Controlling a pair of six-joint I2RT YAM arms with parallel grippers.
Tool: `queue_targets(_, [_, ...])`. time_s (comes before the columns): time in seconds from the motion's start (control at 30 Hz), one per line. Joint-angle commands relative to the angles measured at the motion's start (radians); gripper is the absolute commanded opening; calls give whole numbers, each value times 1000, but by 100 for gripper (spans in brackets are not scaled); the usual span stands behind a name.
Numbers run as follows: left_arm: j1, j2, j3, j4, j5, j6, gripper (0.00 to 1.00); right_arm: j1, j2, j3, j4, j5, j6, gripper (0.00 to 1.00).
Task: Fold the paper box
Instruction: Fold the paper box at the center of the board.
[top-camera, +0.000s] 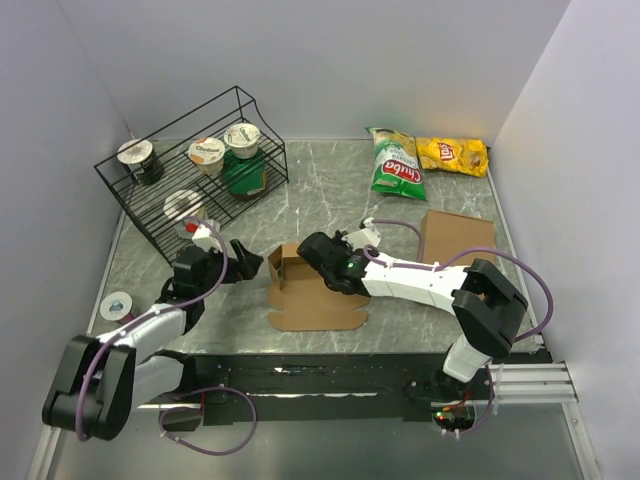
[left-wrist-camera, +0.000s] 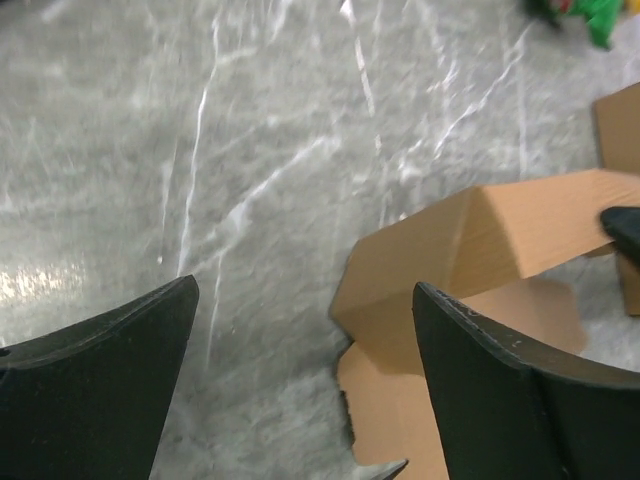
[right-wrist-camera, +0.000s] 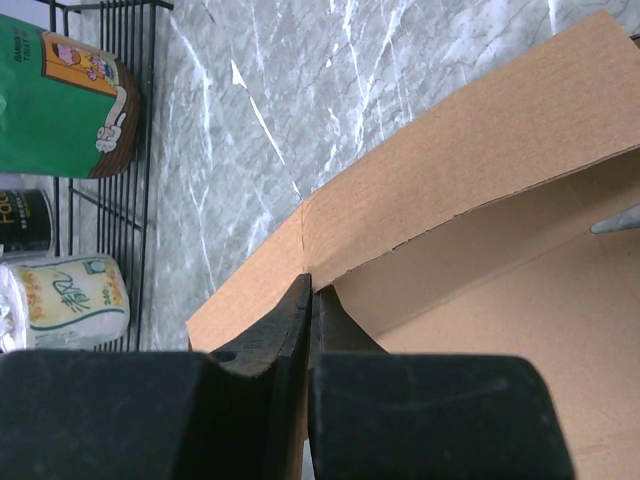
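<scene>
The paper box is a brown kraft blank lying mid-table, its far walls raised and its flat notched part toward the near edge. My right gripper is shut on the raised wall of the box, its fingers pinching the cardboard edge at a crease. My left gripper is open and empty just left of the box, low over the table. In the left wrist view the folded corner of the box lies just ahead of the right finger.
A black wire rack with cups and a green bag stands at the back left. Two snack bags lie at the back. A plain cardboard slab lies at the right. A small round object sits at the left edge.
</scene>
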Motion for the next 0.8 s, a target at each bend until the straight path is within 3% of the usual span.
queue_targets(0.0, [-28, 46, 58, 11, 8, 38, 93, -3, -13, 10, -116, 48, -14, 0])
queue_targets(0.47, [-182, 179, 104, -6, -104, 32, 91, -3, -2, 16, -121, 44, -4, 0])
queue_targets(0.77, [-235, 185, 34, 169, -62, 55, 92, -3, 10, 21, -112, 33, -13, 0])
